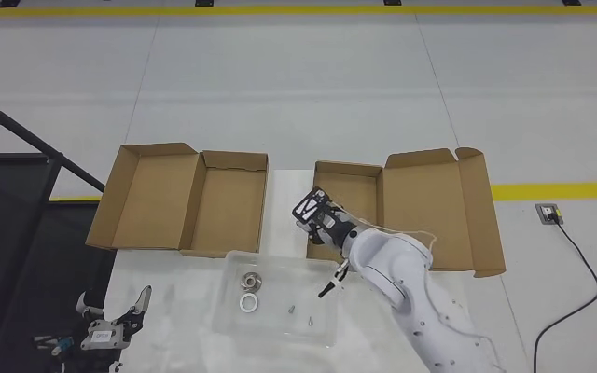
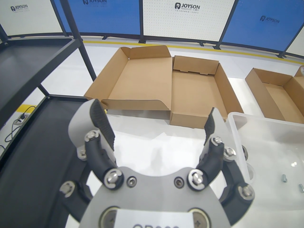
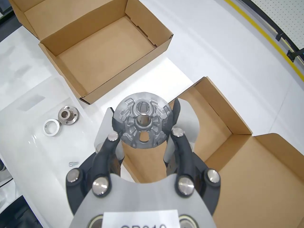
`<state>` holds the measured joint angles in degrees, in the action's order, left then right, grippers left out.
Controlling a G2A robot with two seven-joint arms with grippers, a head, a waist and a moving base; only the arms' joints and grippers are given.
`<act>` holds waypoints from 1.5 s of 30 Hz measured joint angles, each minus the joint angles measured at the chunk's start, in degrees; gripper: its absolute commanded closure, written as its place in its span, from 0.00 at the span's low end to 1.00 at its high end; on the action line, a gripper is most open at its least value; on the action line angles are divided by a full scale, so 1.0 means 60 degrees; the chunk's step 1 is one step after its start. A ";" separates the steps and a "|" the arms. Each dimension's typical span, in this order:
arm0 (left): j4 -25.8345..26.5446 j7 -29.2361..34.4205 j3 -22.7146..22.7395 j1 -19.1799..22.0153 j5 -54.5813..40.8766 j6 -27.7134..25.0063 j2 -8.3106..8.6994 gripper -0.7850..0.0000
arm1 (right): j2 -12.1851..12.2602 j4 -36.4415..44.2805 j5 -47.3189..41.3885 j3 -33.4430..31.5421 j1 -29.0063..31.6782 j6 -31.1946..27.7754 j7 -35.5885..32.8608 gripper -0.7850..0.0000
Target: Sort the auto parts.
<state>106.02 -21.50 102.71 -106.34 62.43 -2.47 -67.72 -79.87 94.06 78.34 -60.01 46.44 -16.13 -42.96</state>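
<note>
Two boxes lie open in the top view, left box [image 1: 229, 200] and right box [image 1: 359, 191], a clear tray [image 1: 280, 322] before them. Left wrist view: my left gripper [image 2: 154, 110] spreads wide near the tray. Right wrist view: my right gripper [image 3: 143, 117] pinches a grey slotted disc [image 3: 142, 129] above the right box's rim.

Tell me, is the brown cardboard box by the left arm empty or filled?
Empty: the brown cardboard box shows only bare floor in the left wrist view.
</note>
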 measured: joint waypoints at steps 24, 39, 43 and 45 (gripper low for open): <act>0.0000 0.0000 0.0000 0.0000 0.0000 0.0000 0.0000 0.00 | -0.0830 -0.5017 0.0304 0.1087 -0.2108 0.3725 0.0553 1.00; 0.0000 0.0000 0.0000 0.0000 0.0000 0.0000 0.0000 0.00 | -0.1447 -0.8234 -0.0491 0.1577 -0.3394 0.3390 0.1361 1.00; 0.0000 0.0000 0.0000 0.0000 0.0000 0.0000 0.0000 0.00 | -0.1564 -0.8662 -0.0619 0.1633 -0.3572 0.3275 0.1356 1.00; 0.0000 0.0000 0.0000 0.0000 0.0000 0.0000 0.0000 0.00 | -0.1619 -0.8865 -0.0656 0.1665 -0.3656 0.3196 0.1356 1.00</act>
<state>106.02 -21.50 102.71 -106.34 62.43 -2.47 -67.72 -89.58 40.87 74.40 -50.02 24.50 3.04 -34.83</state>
